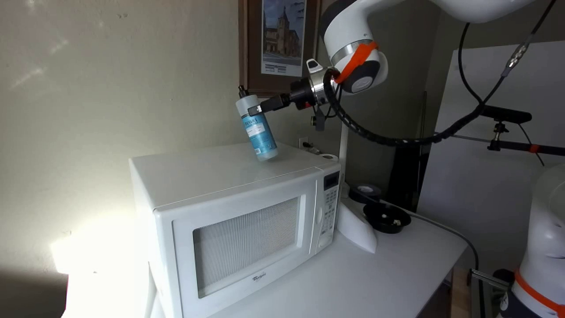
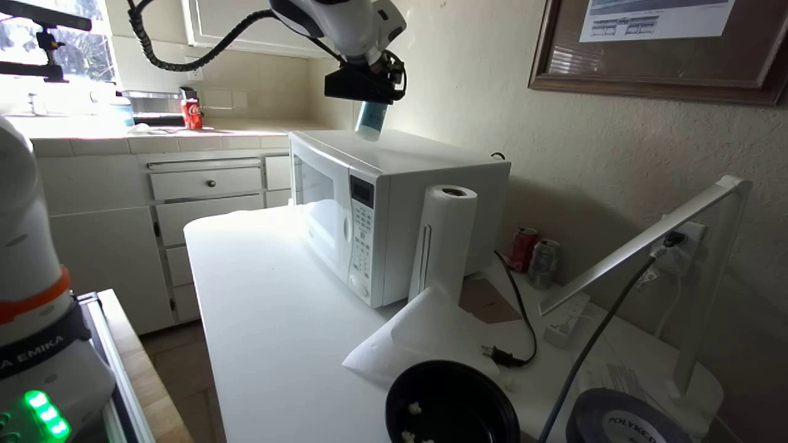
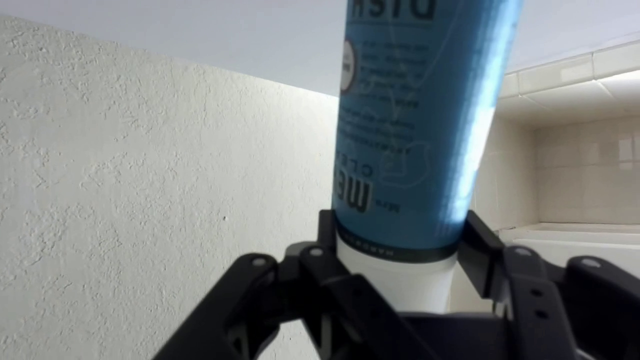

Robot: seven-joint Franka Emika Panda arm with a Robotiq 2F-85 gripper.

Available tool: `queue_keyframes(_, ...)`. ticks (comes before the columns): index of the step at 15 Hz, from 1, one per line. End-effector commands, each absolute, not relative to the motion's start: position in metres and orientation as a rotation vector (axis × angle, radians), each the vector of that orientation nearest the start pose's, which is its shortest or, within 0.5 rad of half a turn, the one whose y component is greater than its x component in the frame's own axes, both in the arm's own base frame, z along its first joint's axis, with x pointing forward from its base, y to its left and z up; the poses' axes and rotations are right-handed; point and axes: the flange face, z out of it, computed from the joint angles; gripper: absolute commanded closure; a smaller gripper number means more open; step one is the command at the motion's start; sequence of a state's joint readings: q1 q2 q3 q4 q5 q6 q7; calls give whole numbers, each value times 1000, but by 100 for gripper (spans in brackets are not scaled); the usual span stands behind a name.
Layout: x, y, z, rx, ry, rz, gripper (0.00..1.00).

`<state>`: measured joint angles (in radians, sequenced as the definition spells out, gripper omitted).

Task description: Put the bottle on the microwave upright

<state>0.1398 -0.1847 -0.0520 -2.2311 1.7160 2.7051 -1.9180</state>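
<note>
Blue-labelled, the bottle (image 1: 258,129) tilts over the microwave (image 1: 247,238), gripped by the jaws near its white upper end, presumably to leave the base free for landing. It probably needs straightening before release; whether the base touches I cannot tell.

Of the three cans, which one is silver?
The silver can is rightmost in an exterior view; its neighbour and the third can, on the tiled counter, are red.
</note>
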Motion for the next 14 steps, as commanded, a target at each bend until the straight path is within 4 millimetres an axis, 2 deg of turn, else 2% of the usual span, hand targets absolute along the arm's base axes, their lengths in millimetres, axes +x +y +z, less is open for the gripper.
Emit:
queue_keyframes(1,514,10,480,-2203,-696,-1617,65)
queue_keyframes(4,512,10,475,-2179,-708,-1644,65)
queue_keyframes(8,505,11,458,-2180,-683,-1663,65)
queue_keyframes(14,502,12,452,-2134,-634,-1758,65)
